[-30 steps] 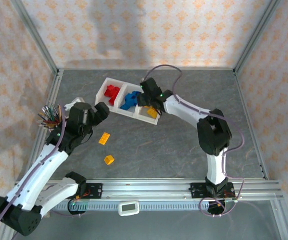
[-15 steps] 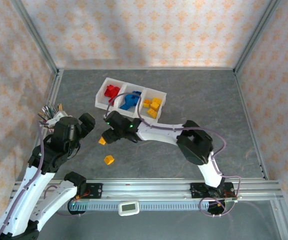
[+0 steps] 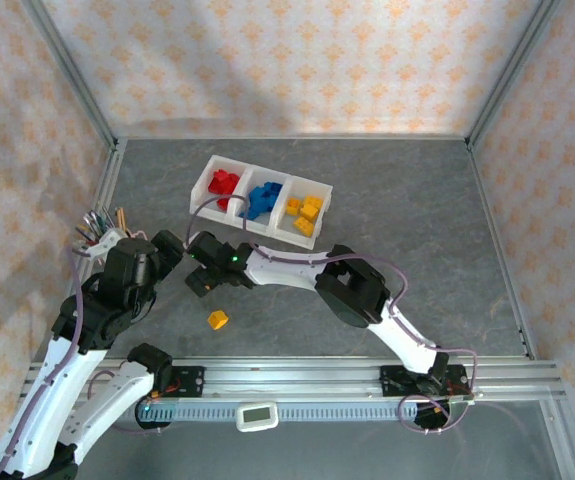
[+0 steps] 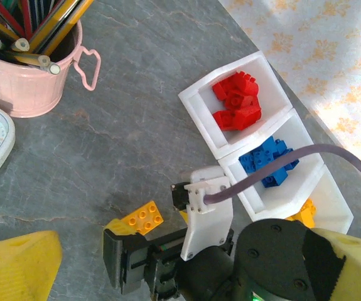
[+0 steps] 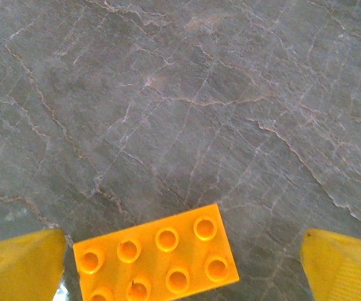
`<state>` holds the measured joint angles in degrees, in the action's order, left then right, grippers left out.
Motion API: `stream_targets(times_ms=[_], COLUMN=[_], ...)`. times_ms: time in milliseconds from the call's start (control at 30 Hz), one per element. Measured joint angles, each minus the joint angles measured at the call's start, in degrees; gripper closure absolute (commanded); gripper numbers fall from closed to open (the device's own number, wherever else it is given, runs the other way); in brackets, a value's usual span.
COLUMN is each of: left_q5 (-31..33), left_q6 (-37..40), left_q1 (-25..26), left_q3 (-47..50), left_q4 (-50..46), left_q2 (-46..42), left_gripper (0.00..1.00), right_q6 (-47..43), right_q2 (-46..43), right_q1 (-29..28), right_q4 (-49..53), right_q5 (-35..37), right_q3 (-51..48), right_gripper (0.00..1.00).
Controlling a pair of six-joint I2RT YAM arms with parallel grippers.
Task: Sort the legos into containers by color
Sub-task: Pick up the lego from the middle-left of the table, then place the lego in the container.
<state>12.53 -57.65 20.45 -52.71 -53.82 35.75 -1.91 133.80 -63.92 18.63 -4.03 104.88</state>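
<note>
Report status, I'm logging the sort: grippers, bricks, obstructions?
Left gripper open, empty. Right gripper open, straddling yellow brick. Second yellow brick loose nearby. Nothing blocking.

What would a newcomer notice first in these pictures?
The white three-compartment plastic tray, far middle of the grey table, holds red toy bricks, blue bricks and yellow-orange bricks, each in its own compartment. Nearer, the right gripper hangs open over a yellow-orange studded plastic brick.

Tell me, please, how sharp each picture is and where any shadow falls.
Top external: evenly lit and sharp, with a soft shadow across the back wall. Left wrist: containers and pink cup crisp, the near yellow fingertip blurred. Right wrist: yellow brick and table sharp, fingertips soft at the corners.
</note>
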Motion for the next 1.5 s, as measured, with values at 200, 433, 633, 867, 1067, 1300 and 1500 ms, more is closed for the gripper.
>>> stream_targets(times_ms=[200, 433, 633, 867, 1067, 1300, 1500], left_q5=[0.0, 0.0, 0.0, -0.2, -2.7, -7.9, -11.5], left_q6=[0.0, -0.4, -0.4, 0.3, 2.4, 5.1, 6.5], left_q1=[0.0, 0.0, 0.0, 0.0, 0.0, 0.0, 0.0], left_q3=[0.0, 0.0, 0.0, 0.0, 0.0, 0.1, 0.3], left_q4=[0.0, 0.0, 0.0, 0.9, 5.0, 14.8, 21.0], left_q2=[-0.2, -0.2, -0.1, 1.4, 5.6, 11.7, 17.7], left_gripper=[0.0, 0.01, 0.0, 0.01, 0.0, 0.01, 0.0], right_q6=[-2.2, -3.3, -3.2, -1.0, 3.0, 6.0, 4.9], right_q2=[2.9, 3.1, 3.0, -2.3, -14.6, -22.8, -19.5], right_q1=[-0.1, -0.1, 0.0, 1.2, 8.5, 24.2, 30.3], right_q4=[1.2, 1.7, 1.8, 3.2, 3.5, 2.2, 2.4], right_q5=[-0.5, -0.7, -0.7, -0.7, -0.2, 4.7, 8.0], right_q3=[2.4, 3.0, 3.0, -2.8, -11.1, -14.6, -13.2], right_gripper=[0.16, 0.35, 0.41, 0.41, 0.4, 0.38, 0.26])
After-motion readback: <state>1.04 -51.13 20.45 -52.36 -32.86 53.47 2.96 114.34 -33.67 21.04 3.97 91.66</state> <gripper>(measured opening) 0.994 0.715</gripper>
